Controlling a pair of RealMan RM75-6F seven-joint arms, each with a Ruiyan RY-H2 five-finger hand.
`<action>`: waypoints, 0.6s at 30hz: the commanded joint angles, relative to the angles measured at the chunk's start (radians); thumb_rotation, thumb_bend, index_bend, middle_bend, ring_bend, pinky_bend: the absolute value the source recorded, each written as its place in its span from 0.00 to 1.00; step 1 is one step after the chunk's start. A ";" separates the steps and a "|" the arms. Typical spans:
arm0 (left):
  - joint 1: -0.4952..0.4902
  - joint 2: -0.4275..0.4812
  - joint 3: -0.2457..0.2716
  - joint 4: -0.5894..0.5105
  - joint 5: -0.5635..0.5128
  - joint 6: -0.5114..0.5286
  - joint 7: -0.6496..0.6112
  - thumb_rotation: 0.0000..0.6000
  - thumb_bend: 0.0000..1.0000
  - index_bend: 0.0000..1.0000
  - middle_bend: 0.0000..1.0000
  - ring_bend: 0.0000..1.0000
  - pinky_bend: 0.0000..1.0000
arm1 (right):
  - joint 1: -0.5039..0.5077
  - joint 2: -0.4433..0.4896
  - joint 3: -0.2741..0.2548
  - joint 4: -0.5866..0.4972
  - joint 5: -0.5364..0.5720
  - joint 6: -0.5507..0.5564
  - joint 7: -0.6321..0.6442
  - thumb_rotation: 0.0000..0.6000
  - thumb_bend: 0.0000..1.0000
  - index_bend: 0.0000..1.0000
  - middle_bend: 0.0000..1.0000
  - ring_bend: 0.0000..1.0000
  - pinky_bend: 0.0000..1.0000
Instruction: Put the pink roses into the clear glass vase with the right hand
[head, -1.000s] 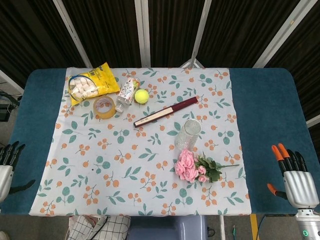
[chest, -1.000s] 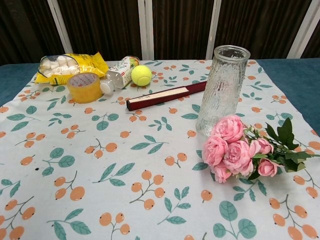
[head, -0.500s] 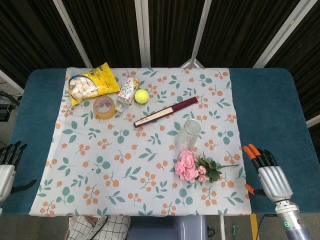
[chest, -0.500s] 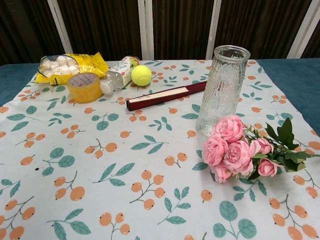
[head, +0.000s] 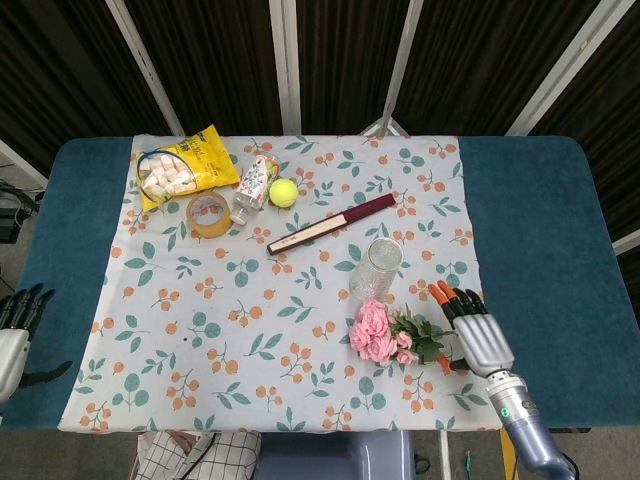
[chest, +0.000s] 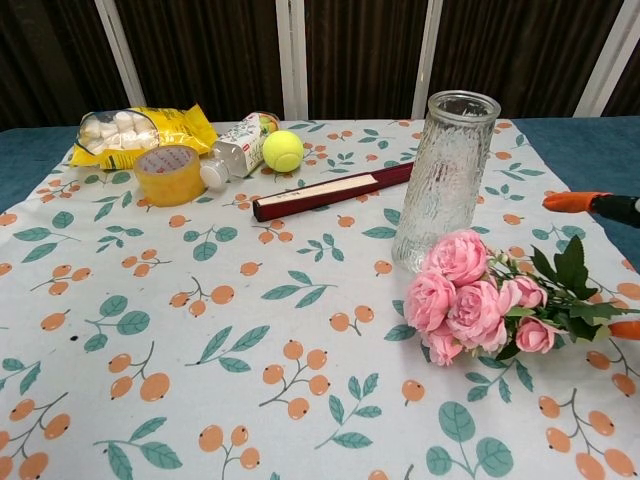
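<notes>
The pink roses (head: 380, 335) (chest: 466, 295) lie flat on the patterned cloth, blooms to the left, green leaves and stems to the right. Just behind the blooms the clear glass vase (head: 377, 268) (chest: 445, 179) stands upright, with nothing in it. My right hand (head: 470, 330) hovers open just right of the stems, orange-tipped fingers pointing away from me; only its fingertips (chest: 573, 201) show at the chest view's right edge. My left hand (head: 15, 330) hovers open at the table's left edge, far from everything.
At the back left of the cloth (head: 200, 330) are a yellow snack bag (head: 185, 165), a tape roll (head: 209, 214), a lying bottle (head: 256, 183) and a tennis ball (head: 283, 192). A dark red folded fan (head: 330, 223) lies diagonally behind the vase. Blue table (head: 545, 230) flanks the cloth.
My right hand has moved left and forward from the table's right front corner to just beside the rose stems. The roses, vase and left hand have not moved.
</notes>
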 joint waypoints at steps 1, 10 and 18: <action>-0.003 0.006 0.003 -0.002 0.002 -0.008 -0.009 1.00 0.00 0.00 0.00 0.00 0.00 | 0.030 -0.051 0.012 0.030 0.058 -0.038 -0.040 1.00 0.17 0.00 0.08 0.06 0.02; -0.017 0.022 0.005 -0.006 -0.007 -0.042 -0.040 1.00 0.00 0.00 0.00 0.00 0.00 | 0.070 -0.162 0.015 0.097 0.110 -0.060 -0.070 1.00 0.20 0.21 0.25 0.25 0.17; -0.023 0.028 0.006 -0.007 -0.009 -0.055 -0.058 1.00 0.00 0.00 0.00 0.00 0.00 | 0.077 -0.223 0.020 0.144 0.047 -0.008 -0.014 1.00 0.49 0.64 0.60 0.60 0.47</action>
